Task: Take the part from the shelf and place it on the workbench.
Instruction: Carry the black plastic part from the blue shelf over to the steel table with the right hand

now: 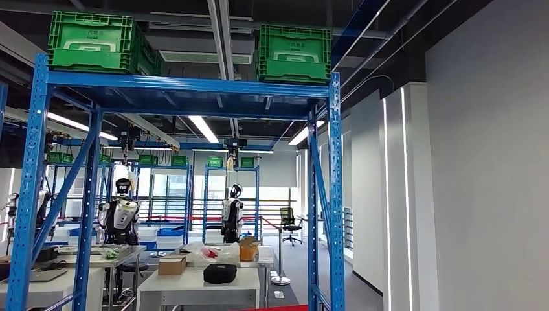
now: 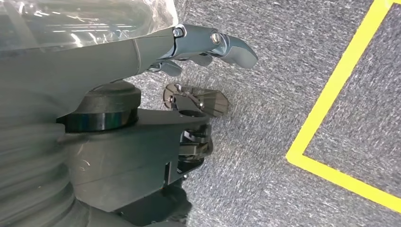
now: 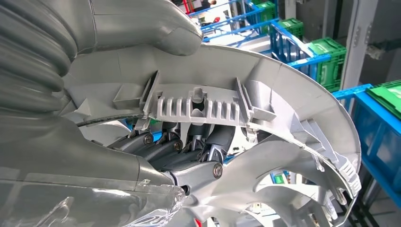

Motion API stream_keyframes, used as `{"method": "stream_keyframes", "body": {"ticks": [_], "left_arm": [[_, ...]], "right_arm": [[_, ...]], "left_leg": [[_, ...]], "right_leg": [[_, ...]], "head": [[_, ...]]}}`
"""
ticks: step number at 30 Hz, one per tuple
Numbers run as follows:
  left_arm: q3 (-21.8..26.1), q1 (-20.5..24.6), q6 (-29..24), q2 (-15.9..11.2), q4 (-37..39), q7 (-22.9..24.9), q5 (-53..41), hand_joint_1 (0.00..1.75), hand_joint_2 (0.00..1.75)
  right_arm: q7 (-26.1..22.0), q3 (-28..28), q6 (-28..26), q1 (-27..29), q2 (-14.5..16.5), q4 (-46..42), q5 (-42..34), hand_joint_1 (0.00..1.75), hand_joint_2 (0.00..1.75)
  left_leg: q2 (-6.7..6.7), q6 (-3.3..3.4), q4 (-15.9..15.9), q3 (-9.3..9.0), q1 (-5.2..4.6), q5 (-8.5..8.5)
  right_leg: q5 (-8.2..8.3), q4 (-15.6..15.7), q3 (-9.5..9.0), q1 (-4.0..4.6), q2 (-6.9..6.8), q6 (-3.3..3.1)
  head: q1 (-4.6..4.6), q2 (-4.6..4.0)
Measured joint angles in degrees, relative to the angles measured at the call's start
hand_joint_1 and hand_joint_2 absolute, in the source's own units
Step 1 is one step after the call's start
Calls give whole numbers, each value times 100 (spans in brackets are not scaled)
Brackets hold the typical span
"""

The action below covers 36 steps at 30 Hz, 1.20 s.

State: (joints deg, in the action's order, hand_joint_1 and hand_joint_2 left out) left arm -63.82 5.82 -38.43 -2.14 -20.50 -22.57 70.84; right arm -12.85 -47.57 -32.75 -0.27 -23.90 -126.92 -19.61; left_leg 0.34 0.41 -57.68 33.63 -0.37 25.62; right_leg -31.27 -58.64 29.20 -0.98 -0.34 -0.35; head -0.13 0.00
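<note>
Right hand [image 3: 189,156]: your fingers curl under the silver ribbed part [image 3: 265,109], gripping its rim so it rides clear of the blue shelf [image 1: 194,84] | left hand [image 2: 208,47]: hangs empty, fingers loosely apart, over grey carpet | workbench placement pending.

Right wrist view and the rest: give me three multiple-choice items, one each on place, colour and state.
1. Where do the green crates sit?
A. on top of the blue shelf
B. on the floor
C. on a white table

2. What colour is the floor line?
A. red
B. yellow
C. white

3. What is the right robot hand doing?
A. hanging open
B. holding the silver part
C. resting on a table

Answers: 1 A, crates stand on the shelf's top level; 2 B, left wrist view shows yellow; 3 B, fingers curl round the part's rim.
</note>
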Motion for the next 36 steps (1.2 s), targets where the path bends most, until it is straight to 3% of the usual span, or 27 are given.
{"method": "stream_keyframes", "body": {"ticks": [3,4,7,9,13,16,19,21,24,25,26,27,29,31,32,33,34,36], "left_arm": [[1,0,-2,2,1,-13,26,0,175],[0,-2,-4,1,1,-16,34,0,175],[-1,-12,-7,-10,3,-17,51,0,175],[-1,-21,-15,-16,4,-16,67,0,175],[-1,-32,-26,-18,4,-16,100,0,175],[-1,-36,-23,-21,5,-16,102,0,175],[-2,-40,-20,-27,5,-11,110,0,175],[0,-38,-14,-17,3,-2,120,0,175],[1,-42,1,0,2,13,138,0,175],[0,-49,2,8,2,16,143,0,175],[-1,-55,3,14,2,18,145,0,175],[-1,-58,4,19,2,19,147,0,175],[0,-55,4,13,5,18,150,0,175],[-3,-49,6,9,9,16,156,0,175],[-4,-50,6,7,11,15,159,0,175],[-7,-56,8,12,11,15,161,0,175],[-8,-64,7,11,12,15,162,0,175],[-10,-74,9,11,13,17,163,0,175]], "right_arm": [[0,0,3,-2,-1,-1,2,175,175],[1,-1,3,-4,-1,-1,10,175,175],[21,-4,-3,-6,-2,-1,75,175,175],[55,-7,-17,-5,-2,-1,140,175,175],[132,-11,-52,-8,-2,-1,256,175,175],[152,-16,-60,-10,-2,-1,291,175,175],[174,-15,-60,-30,-4,-4,316,175,175],[201,-15,-58,-56,-9,-5,332,175,175],[245,-33,-50,-80,-26,-2,350,175,175],[255,-40,-50,-79,-32,-2,352,175,175],[262,-49,-50,-79,-35,-1,355,175,175],[266,-55,-50,-80,-38,-1,357,175,175],[277,-68,-49,-87,-38,3,364,175,175],[304,-80,-43,-88,-40,2,378,175,175],[323,-87,-40,-87,-42,1,386,175,175],[334,-92,-37,-87,-45,-3,394,175,175],[344,-95,-36,-93,-47,-3,401,175,175],[344,-98,-34,-117,-46,-3,414,175,175]], "left_leg": [[1,-109,-21,57,8,-54],[2,-123,0,58,12,-35],[3,-66,50,43,7,34],[-1,-33,60,38,13,-49],[-4,-106,73,34,29,-148],[-5,-113,66,43,25,-142],[-19,-33,219,-32,20,-172],[-44,-4,440,-142,74,-269],[-106,-47,509,-147,154,-312],[-141,-77,491,-129,183,-304],[-184,-121,456,-106,221,-292],[-233,-176,397,-77,270,-270],[-342,-314,213,14,351,-199],[-440,-429,42,110,370,-141],[-486,-466,14,139,362,-141],[-528,-490,7,154,370,-153],[-543,-509,12,159,380,-161],[-400,-505,-210,251,367,-17]], "right_leg": [[52,97,14,24,9,-102],[58,105,28,25,13,-106],[79,120,42,35,19,-126],[96,108,43,46,17,-157],[104,81,58,63,17,-184],[103,88,59,56,14,-180],[116,182,-8,40,-12,-132],[-35,18,52,53,-5,-88],[-540,-932,540,-17,15,37],[-589,-1148,656,-53,15,88],[-518,-1161,672,-91,17,145],[-347,-953,576,-134,31,205],[-23,-314,268,-215,193,328],[37,-73,154,-246,364,254],[4,-132,181,-228,386,168],[1,-156,192,-229,334,71],[-1,-171,195,-222,273,19],[5,-179,189,-199,151,-66]], "head": [[8,0],[17,0],[38,0],[50,0],[61,0],[58,0],[67,0],[61,0],[23,0],[13,0],[8,0],[1,0],[-29,0],[-77,1],[-93,1],[-102,1],[-93,1],[-63,1]]}}
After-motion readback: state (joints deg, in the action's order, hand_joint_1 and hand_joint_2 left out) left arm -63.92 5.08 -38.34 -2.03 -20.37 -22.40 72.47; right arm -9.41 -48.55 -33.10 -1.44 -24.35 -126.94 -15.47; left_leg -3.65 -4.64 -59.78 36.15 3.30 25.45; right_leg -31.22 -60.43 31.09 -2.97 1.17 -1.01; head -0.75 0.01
